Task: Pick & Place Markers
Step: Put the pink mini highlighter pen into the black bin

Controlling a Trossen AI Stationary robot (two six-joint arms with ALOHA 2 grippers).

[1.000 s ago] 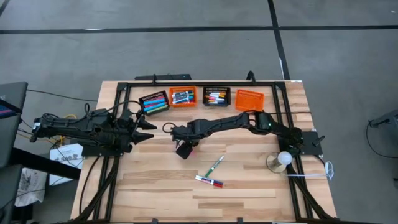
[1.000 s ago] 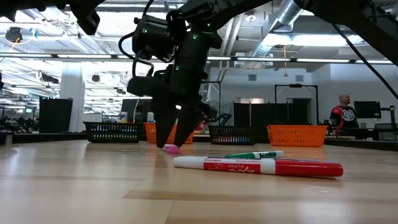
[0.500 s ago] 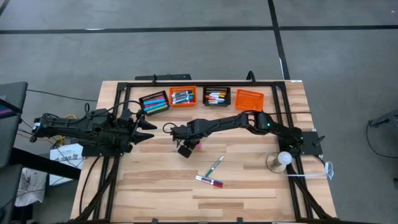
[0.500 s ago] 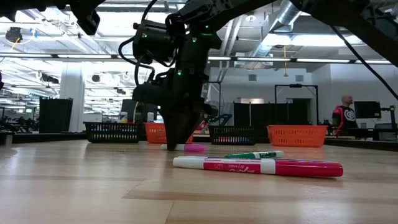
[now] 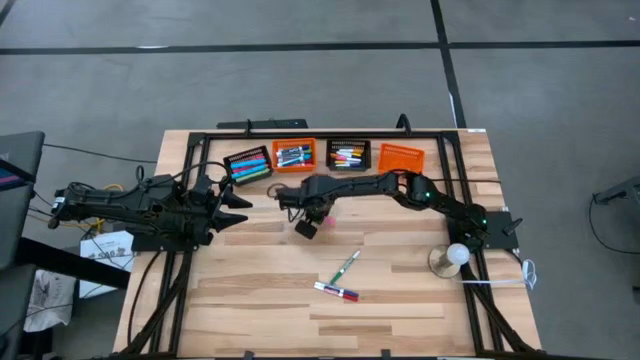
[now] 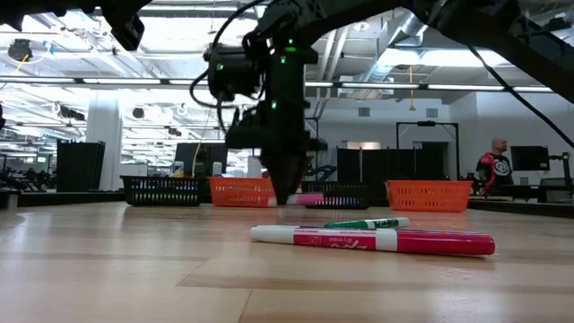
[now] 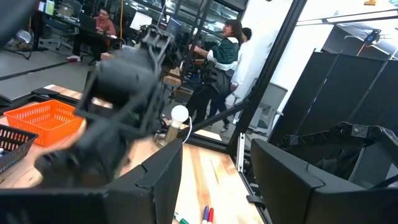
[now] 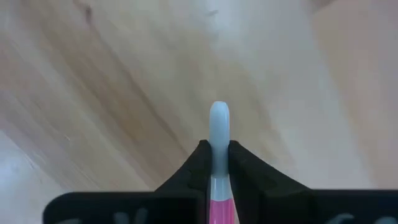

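Near table centre, before the far row of mesh baskets [image 5: 348,156]: right gripper [image 5: 312,222] pinched tight on thin pink-and-white capped marker [image 8: 218,134], lifted off the wooden tabletop [image 5: 400,290]; left gripper [image 5: 236,208] waits left, jaws spread, empty; risk: narrow end-on grip lets marker pivot or slip during carry.

A grey concrete floor [image 5: 300,70] is being crossed by dark seam lines. Ceiling strip lights [image 6: 108,81] are being shown lit. Dark partition panels [image 7: 348,106] are being seen standing.
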